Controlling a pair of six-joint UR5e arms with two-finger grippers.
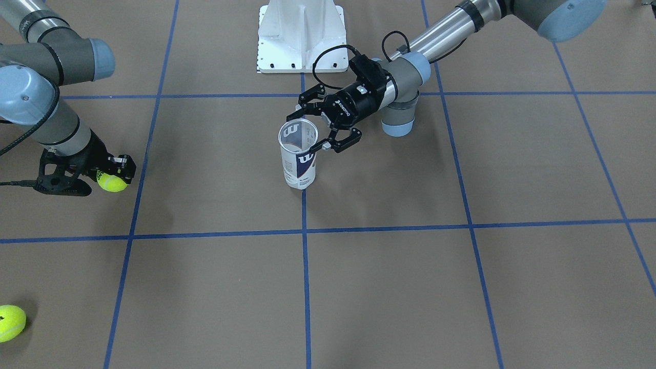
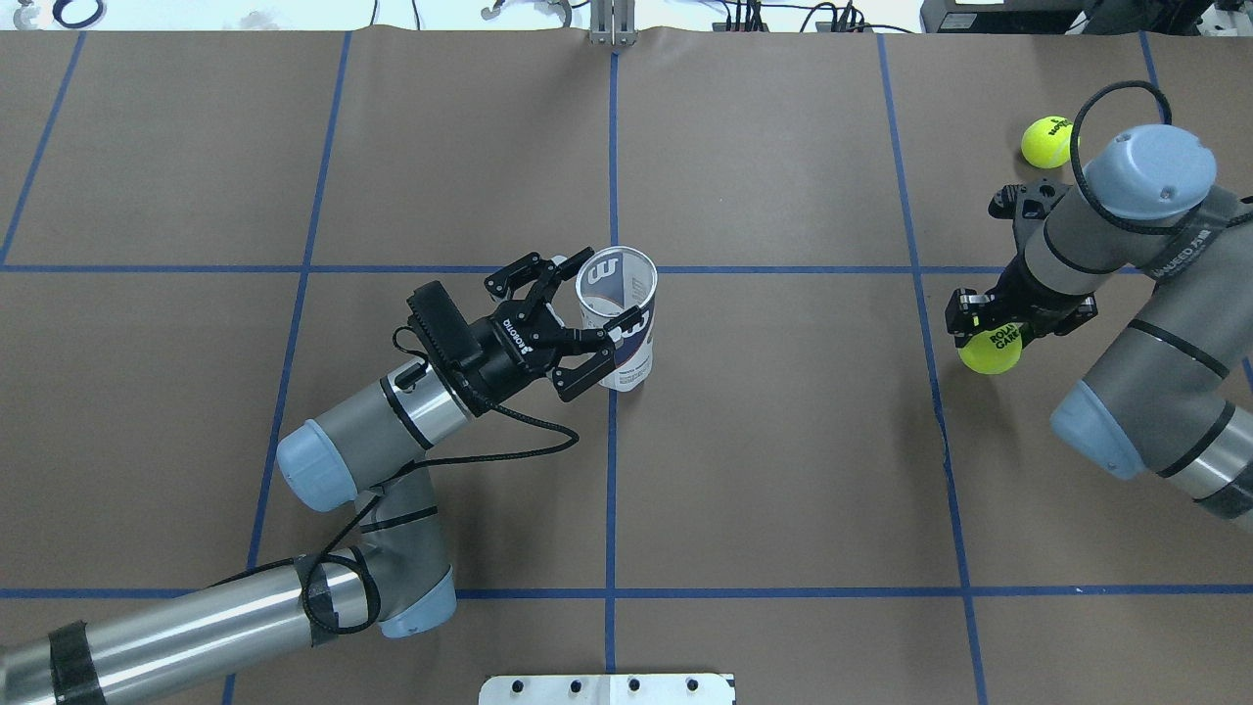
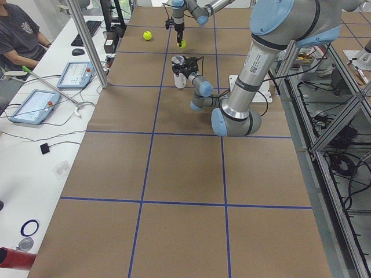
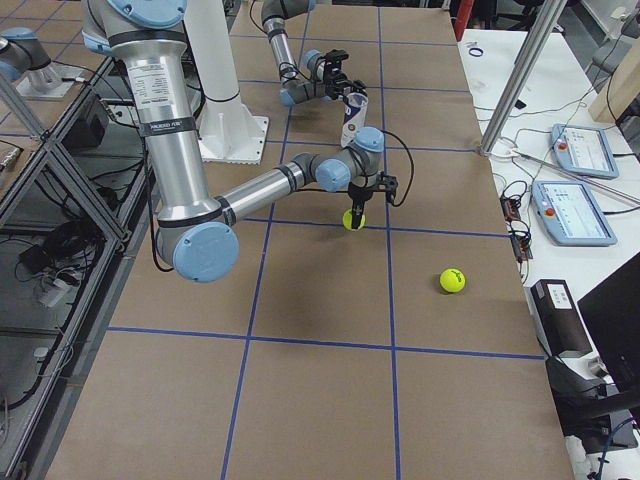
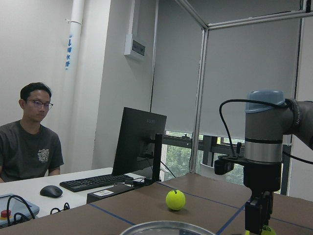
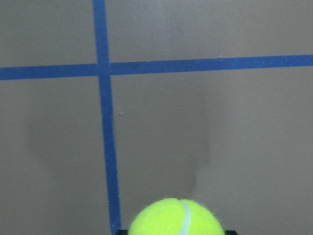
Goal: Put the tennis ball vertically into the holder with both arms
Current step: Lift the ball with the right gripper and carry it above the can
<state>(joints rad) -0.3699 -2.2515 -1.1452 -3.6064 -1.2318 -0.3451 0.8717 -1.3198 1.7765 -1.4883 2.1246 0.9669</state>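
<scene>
The holder (image 1: 300, 161), a clear can with a navy and white label, stands upright near the table's middle; it also shows in the overhead view (image 2: 619, 328). My left gripper (image 1: 303, 132) comes in sideways, its fingers clasping the can's upper part from both sides. Its rim edge shows at the bottom of the left wrist view (image 5: 166, 227). My right gripper (image 2: 991, 333) points down, shut on a yellow-green tennis ball (image 2: 991, 352), just above the table and far from the can. The ball shows in the right wrist view (image 6: 176, 219) and the front view (image 1: 111, 182).
A second tennis ball (image 2: 1047, 142) lies loose on the table beyond my right gripper, also seen in the front view (image 1: 9, 323). The white pedestal base (image 1: 301, 36) stands at the robot's side of the table. Blue tape lines grid the brown tabletop. An operator (image 5: 30, 142) sits beyond the table's end.
</scene>
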